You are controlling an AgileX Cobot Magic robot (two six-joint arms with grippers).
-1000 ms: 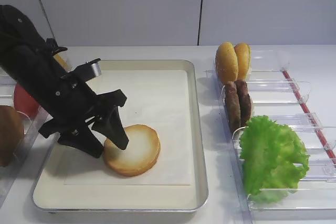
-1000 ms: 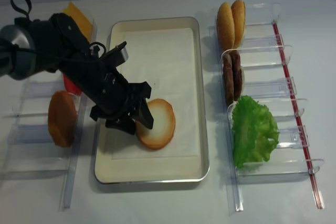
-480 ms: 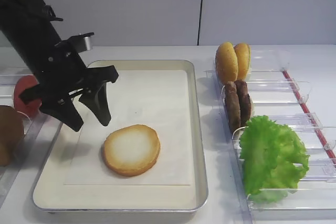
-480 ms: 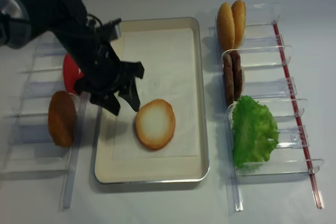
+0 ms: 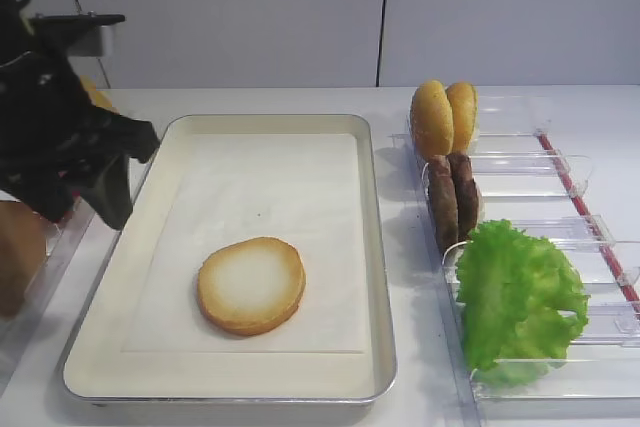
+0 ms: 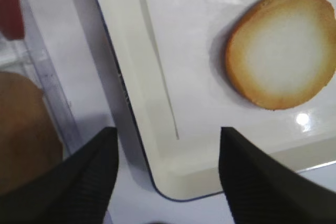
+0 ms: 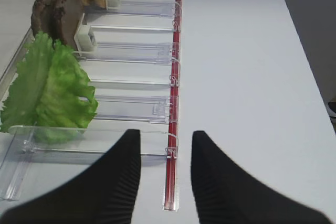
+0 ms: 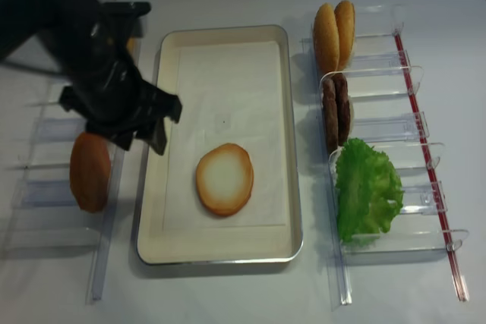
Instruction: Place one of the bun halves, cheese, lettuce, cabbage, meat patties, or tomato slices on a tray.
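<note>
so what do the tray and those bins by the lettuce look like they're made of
Tray: looks like metal, going by its shiny silver rim, with a matte cream inside and a white paper-like liner. Bins: clear, glossy, likely plastic; the table shows through the walls.

Probably a lab, bare white table (image 5: 300,99), plain grey wall (image 5: 250,7), clear plastic bins (image 8: 395,123)
</note>
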